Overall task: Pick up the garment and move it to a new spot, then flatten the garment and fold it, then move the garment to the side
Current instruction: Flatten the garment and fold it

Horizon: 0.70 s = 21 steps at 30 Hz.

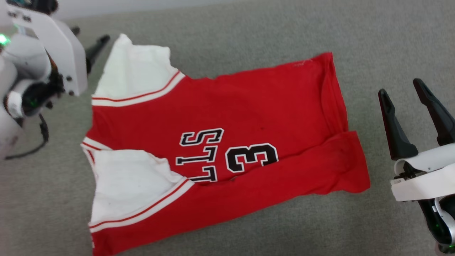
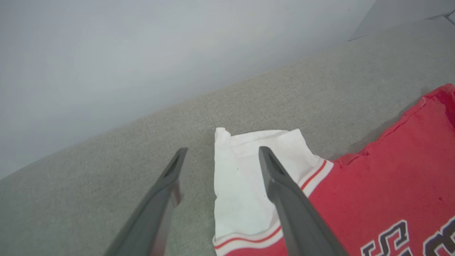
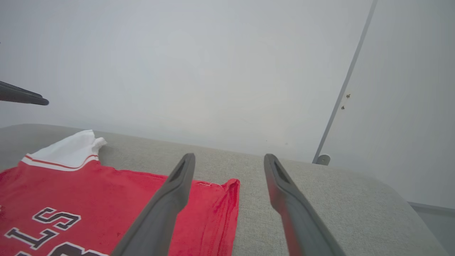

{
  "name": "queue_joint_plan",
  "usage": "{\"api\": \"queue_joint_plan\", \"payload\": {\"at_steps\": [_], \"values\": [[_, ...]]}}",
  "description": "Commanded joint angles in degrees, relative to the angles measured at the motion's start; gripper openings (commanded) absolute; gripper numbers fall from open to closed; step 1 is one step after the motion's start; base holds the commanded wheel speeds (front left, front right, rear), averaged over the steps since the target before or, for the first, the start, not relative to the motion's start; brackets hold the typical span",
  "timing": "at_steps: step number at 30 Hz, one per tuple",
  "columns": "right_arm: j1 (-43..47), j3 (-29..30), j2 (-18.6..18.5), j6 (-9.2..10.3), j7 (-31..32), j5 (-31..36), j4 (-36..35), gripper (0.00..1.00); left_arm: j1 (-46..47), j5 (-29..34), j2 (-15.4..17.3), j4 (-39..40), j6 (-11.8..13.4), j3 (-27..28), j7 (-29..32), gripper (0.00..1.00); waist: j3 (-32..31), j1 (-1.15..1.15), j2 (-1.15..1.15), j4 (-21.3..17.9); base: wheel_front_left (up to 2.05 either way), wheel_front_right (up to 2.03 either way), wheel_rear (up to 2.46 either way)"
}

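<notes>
Garment [image 1: 249,106], one bright red fabric piece with two white panels, lies on grey upholstery [image 1: 249,32]; left tool [image 2: 223,149] and right tool [image 1: 400,86] gape wide, empty.

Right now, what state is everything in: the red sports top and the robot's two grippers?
garment: spread out on the grey cushion, print side up, near side folded over part of the print, creased near the hem.
left gripper: open, empty, at the far white sleeve.
right gripper: open, empty, beside the hem end, clear of the cloth.
</notes>
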State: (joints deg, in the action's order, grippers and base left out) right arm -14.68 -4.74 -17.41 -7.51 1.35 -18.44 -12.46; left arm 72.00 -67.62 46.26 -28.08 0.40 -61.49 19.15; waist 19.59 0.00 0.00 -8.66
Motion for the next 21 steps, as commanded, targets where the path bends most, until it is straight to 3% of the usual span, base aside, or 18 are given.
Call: {"api": "queue_joint_plan", "payload": {"at_steps": [1,10,21], "values": [[-0.8,0.1,0.7,0.04,-1.1,0.8,0.0,1.0,1.4,0.7,-0.6,-1.4,-0.6,0.2,-0.5,1.0,4.1,0.0,0.0,-2.8,0.0,0.0,0.0],[-2.6,-0.8,2.3,0.04,-3.1,1.7,1.0,1.0,6.9,1.1,-1.8,-9.3,-3.4,-0.7,5.1,1.0,9.4,0.0,0.0,-5.1,0.0,0.0,0.0],[-4.5,-2.4,2.7,0.04,-3.5,0.8,2.7,1.0,11.3,1.5,-2.8,-14.9,-3.6,-2.9,14.8,1.0,12.8,0.0,0.0,-6.2,0.0,0.0,0.0]]}}
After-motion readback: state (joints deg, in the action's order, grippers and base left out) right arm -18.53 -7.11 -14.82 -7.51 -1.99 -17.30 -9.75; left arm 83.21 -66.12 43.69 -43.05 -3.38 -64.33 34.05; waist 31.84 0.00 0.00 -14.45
